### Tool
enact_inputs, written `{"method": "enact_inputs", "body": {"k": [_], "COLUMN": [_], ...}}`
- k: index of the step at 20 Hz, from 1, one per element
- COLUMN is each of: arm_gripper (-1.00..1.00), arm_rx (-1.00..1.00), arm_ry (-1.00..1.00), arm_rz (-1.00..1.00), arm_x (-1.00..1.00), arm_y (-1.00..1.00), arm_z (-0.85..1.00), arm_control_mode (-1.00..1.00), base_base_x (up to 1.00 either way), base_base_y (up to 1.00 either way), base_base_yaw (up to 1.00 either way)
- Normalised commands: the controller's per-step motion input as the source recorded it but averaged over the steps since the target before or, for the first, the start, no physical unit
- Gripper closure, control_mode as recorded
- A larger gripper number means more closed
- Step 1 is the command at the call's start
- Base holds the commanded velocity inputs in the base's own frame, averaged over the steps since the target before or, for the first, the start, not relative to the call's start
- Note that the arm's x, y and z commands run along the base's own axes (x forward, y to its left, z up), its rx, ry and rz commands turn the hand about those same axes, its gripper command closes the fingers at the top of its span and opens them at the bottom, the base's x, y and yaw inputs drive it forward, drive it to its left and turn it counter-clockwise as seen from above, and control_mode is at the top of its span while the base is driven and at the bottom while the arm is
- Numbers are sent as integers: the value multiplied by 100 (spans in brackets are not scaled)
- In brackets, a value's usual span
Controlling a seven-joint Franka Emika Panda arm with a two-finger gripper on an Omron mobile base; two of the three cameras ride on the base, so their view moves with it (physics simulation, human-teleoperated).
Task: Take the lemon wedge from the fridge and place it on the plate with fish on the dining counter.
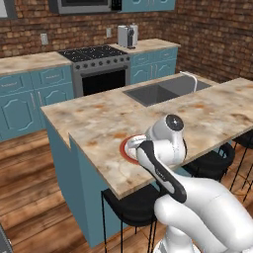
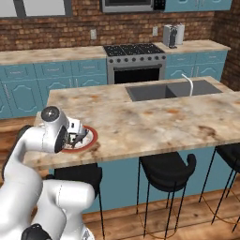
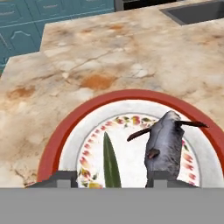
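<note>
Over the plate (image 3: 57, 135) on the bench (image 1: 99, 118), the tool (image 3: 111, 177) stands released; the lemon wedge (image 3: 111, 164) lies between its tips, beside the fish (image 3: 164, 144). Placing seems done; next, lift straight away.

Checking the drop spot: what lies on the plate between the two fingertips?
In the hand view, the lemon wedge lies on the plate between the fingertips, left of the fish.
</note>
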Motion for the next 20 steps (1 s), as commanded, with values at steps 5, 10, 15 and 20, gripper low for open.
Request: {"method": "enact_inputs", "body": {"k": [5,10,15,20], "arm_gripper": [-100,-100,-100,-100], "arm_rx": [3,7,0,5], "arm_ry": [2,8,6,-9], "arm_rz": [-3,0,-10,-26], "arm_x": [-79,-100,-100,-100], "arm_y": [1,-4,-3,-3], "arm_z": [97,29,-15,0], "arm_control_mode": [-100,-100,-100,-100], "base_base_x": [0,0,0,0], "base_base_y": [0,0,0,0], "base_base_yaw": [0,0,0,0]}}
